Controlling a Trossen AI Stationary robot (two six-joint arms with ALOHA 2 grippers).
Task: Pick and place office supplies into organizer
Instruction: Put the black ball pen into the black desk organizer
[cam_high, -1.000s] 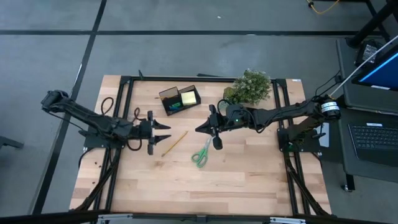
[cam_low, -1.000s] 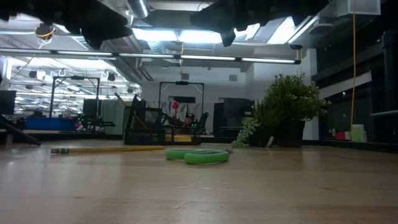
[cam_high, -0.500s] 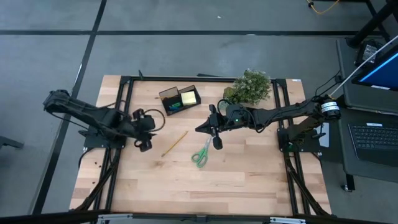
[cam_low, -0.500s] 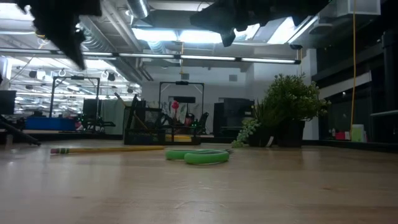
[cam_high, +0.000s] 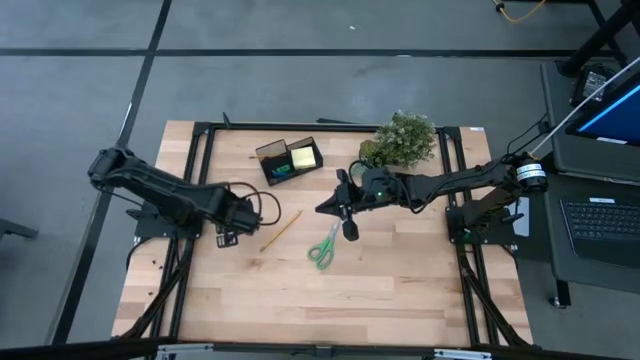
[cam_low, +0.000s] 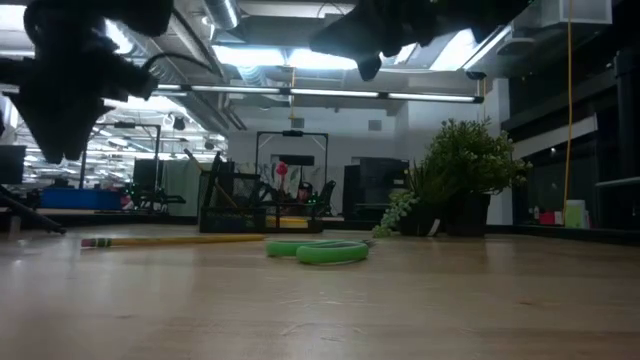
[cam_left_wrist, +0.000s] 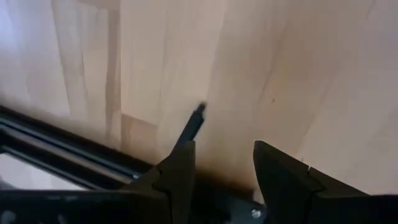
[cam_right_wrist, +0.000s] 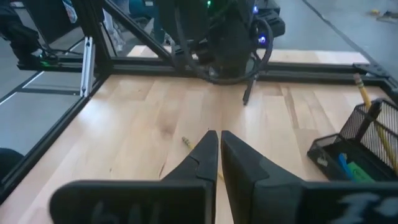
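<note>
My left gripper points down at the table's left part, open. A black pen lies just under it, close by one finger; whether they touch, I cannot tell. My right gripper hovers shut and empty above mid-table. Below it lie the green-handled scissors and, to their left, the wooden pencil. The black organizer stands near the far edge with the yellow sticky-note pad and small green and blue pieces inside.
A bushy potted plant stands at the far right, behind my right arm. Black frame rails run along the table's left, right and far sides. Bare wood fills the near half.
My left gripper has tipped from level, pointing toward the table's right, to pointing down. It has also come lower over the table's left part. My right arm, the scissors and the pencil have kept still.
</note>
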